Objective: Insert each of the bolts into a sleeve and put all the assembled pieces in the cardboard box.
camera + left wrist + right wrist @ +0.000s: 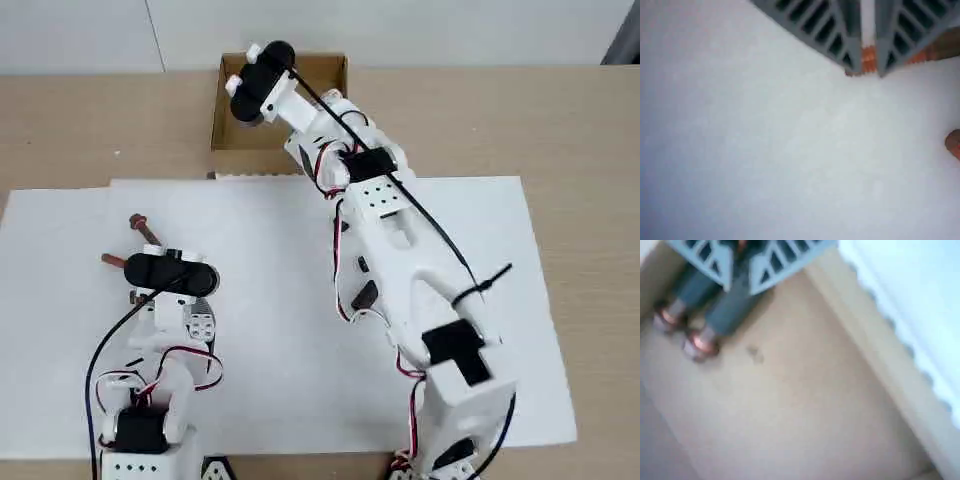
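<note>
- The left pincer (867, 69) is nearly shut above a rusty brown metal bolt (868, 58) on the white paper sheet (765, 150), near left, likely to lift it for sleeving.
- The right pincer (739, 289) hangs over the brown cardboard box (805, 405), far centre, above two grey-sleeved bolts (725, 315) lying inside; I cannot tell its grip.

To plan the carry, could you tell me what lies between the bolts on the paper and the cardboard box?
High view: only bare white paper and a table strip lie between bolts and cardboard box.

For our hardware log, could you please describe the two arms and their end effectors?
The left arm and right arm have white shells, black servo blocks and red, black and white wires. A black cable, cinched by a black zip tie, runs along the right arm. The left end effector and right end effector are grey with slotted ribbing.
</note>
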{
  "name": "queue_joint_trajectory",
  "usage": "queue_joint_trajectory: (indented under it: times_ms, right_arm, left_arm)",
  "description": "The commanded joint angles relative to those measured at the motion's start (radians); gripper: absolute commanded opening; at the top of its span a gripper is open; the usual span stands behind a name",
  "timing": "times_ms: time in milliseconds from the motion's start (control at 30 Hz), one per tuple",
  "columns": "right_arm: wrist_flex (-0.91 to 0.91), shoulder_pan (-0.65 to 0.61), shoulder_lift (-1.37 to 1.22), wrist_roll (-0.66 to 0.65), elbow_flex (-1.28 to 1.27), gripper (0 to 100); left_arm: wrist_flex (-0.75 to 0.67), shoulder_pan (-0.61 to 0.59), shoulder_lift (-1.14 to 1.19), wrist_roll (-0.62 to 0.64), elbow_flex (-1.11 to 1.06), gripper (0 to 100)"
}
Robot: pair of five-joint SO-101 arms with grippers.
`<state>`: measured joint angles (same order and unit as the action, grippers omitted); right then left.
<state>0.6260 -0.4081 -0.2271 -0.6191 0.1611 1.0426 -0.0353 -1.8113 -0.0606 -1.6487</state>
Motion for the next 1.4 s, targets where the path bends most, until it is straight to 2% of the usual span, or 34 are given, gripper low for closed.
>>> queue_joint_trajectory:
  times_ms: [0, 367, 900, 1133, 1367]
  right_arm:
    - [0.116, 0.004, 0.124, 0.077, 0.064, 0.2]
    - [0.535, 0.005, 0.312, 0.307, 0.064, 0.2]
    - [1.017, 0.048, 0.503, 0.603, 0.064, 0.3]
    - [1.049, 0.047, 0.553, 0.713, 0.037, 0.3]
    - [1.049, 0.047, 0.605, 0.836, -0.166, 0.4]
  left_arm:
    - [-0.021, -0.003, -0.008, 0.002, 0.005, 1]
    - [-0.021, -0.003, -0.008, 0.002, 0.005, 1]
    - [-0.021, -0.003, -0.008, 0.002, 0.005, 1]
    - [-0.021, -0.003, -0.008, 0.002, 0.005, 1]
    - [-0.021, -0.003, -0.008, 0.002, 0.005, 1]
